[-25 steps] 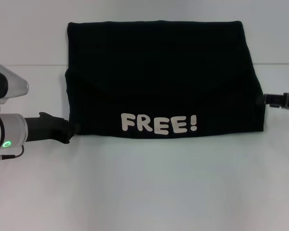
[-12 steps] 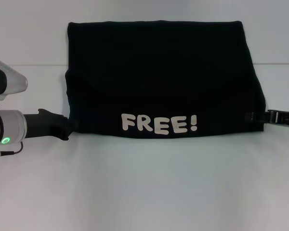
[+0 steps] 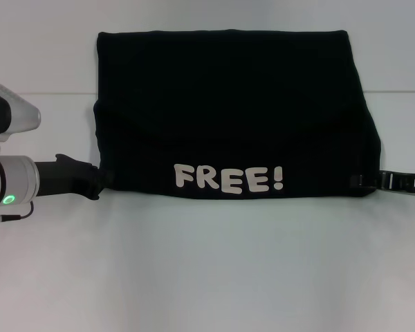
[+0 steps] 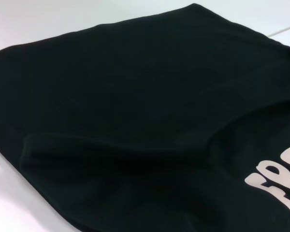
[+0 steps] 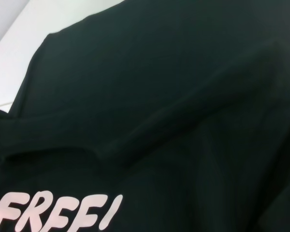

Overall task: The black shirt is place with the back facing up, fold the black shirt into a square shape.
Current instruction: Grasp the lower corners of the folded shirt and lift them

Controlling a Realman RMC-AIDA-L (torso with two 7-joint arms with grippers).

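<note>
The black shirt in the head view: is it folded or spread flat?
Folded. The black shirt forms a compact block with layered flaps, no sleeves sticking out, and "FREE!" along its near edge.

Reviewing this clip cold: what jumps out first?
The black shirt, already folded into a wide rectangle, fills the middle of the white table, with pale "FREE!" lettering along its near edge. The left gripper and right gripper sit at its two near corners.
</note>
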